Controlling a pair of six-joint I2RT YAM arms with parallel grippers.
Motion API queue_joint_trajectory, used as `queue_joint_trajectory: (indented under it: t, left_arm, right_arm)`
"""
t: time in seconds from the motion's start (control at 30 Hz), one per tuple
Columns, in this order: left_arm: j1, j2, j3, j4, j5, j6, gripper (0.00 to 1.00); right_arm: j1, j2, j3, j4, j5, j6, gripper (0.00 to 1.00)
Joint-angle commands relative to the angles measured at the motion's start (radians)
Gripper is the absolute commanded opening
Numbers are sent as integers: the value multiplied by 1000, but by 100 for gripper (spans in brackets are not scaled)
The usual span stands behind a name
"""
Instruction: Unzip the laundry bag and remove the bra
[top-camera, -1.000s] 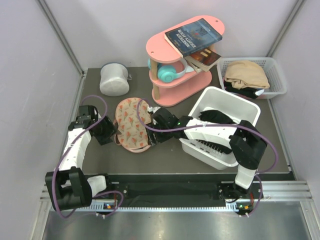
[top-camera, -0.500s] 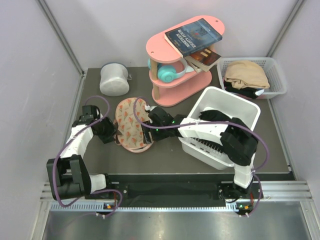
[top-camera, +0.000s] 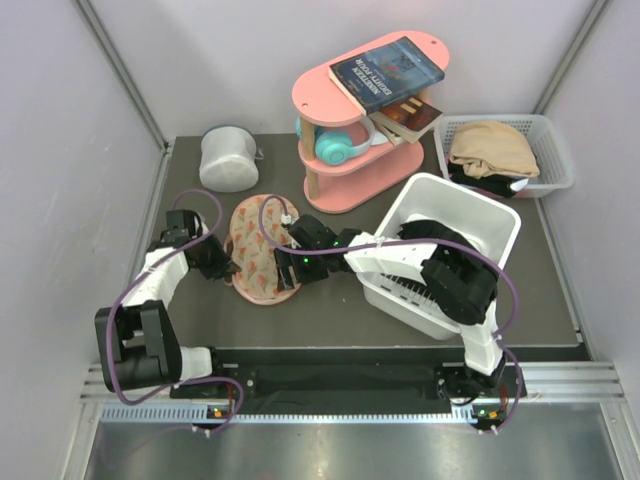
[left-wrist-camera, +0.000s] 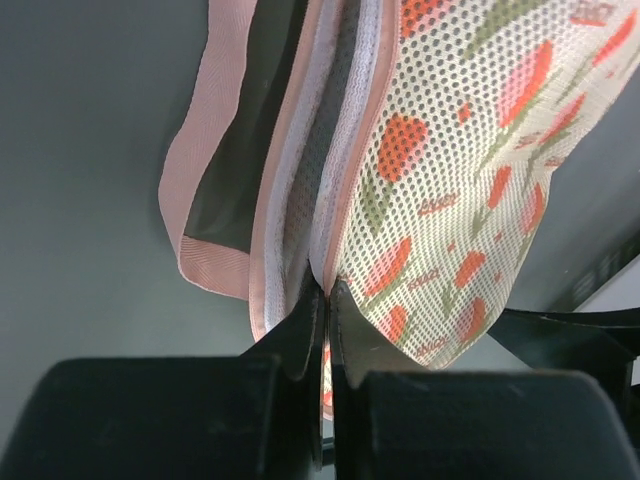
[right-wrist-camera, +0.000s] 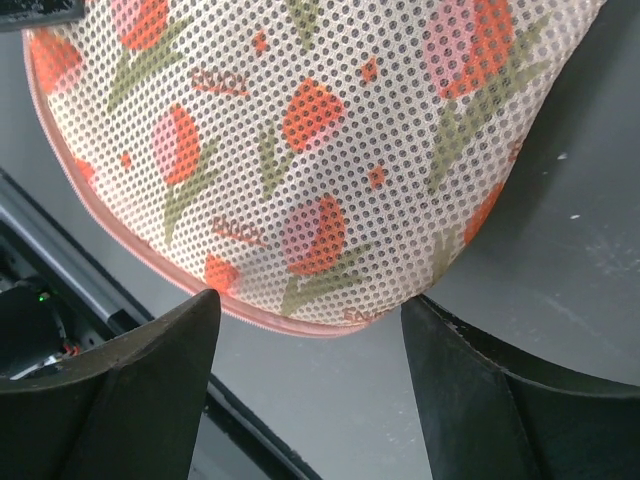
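Left jaws now snapped closed, pinching bag (left-wrist-camera: 440, 150) rim, right jaws shifted further over bag, spread wide, holding nothing, bag on worktop (top-camera: 335, 320).

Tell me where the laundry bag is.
In the top view the laundry bag lies left of centre on the table, in front of the grey container and left of the pink shelf, with the left gripper pinching its left edge.

Beige-pink laundry bag (top-camera: 262, 250), red-green motifs
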Motion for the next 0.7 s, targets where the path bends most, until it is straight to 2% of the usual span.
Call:
queue_joint_trajectory:
  t: [0.0,0.17,0.43,0.6,0.67]
  left_arm:
    - [6,-84,32,-10,-16,69,0]
    - [3,-144,107,-49,28,101,0]
    - [-38,-173,181,-63,107,66,0]
    - [-144,-170,196,-34,75,-9,0]
    - [-202,-164,211,-46,12,-40,0]
  right_arm:
    - [15,-21,22,56,-45,13,73]
    - [14,-120,5,35,13,-1,74]
    - [17,-263,13,39,112,-56,76]
    - [35,-289,19,76,142,-70,76]
    - [43,-283,25,74,144,-70,76]
